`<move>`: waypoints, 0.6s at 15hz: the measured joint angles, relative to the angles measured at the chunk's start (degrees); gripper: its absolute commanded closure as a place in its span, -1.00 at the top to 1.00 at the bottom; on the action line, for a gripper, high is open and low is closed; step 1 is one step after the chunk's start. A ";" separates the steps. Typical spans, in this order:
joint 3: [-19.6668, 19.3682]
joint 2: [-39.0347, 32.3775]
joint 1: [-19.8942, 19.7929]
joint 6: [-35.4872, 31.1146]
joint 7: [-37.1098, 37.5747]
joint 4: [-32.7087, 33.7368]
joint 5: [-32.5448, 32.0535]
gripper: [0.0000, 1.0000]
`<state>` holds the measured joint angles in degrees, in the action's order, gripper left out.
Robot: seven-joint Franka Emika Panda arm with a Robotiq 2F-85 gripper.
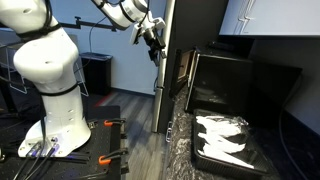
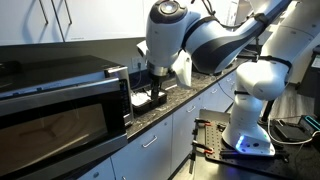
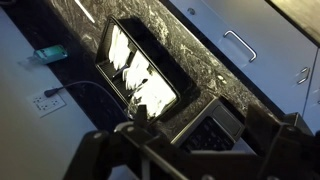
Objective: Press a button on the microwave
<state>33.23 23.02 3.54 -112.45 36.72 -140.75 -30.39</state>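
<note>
In an exterior view the gripper [image 2: 150, 96] hovered beside the microwave [image 2: 60, 100], seemingly aiming for the tray of white bundles; fingers fully open.

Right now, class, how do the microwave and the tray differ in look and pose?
The microwave is a black, glossy box; the tray is black and divided, holding white bundles. The microwave stands tall; the tray lies low and flat. Both sit on the dark speckled countertop.
</note>
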 measured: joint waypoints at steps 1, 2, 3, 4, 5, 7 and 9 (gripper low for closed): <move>-0.03 -0.05 0.00 0.02 0.00 0.03 -0.01 1.00; -0.04 -0.09 0.00 0.02 0.00 0.05 -0.01 1.00; -0.38 -0.15 0.27 0.02 -0.03 -0.01 -0.01 1.00; -1.02 -0.40 0.89 -0.01 -0.44 -0.10 -0.47 1.00; -1.63 -0.86 1.57 -0.19 -0.83 -0.14 -1.27 1.00; -2.93 -2.38 3.20 -1.77 -3.15 -0.35 -4.30 1.00; -3.69 -4.58 4.73 -3.68 -5.71 -0.47 -7.95 1.00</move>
<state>29.54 18.44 8.27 -116.13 31.01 -141.22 -38.33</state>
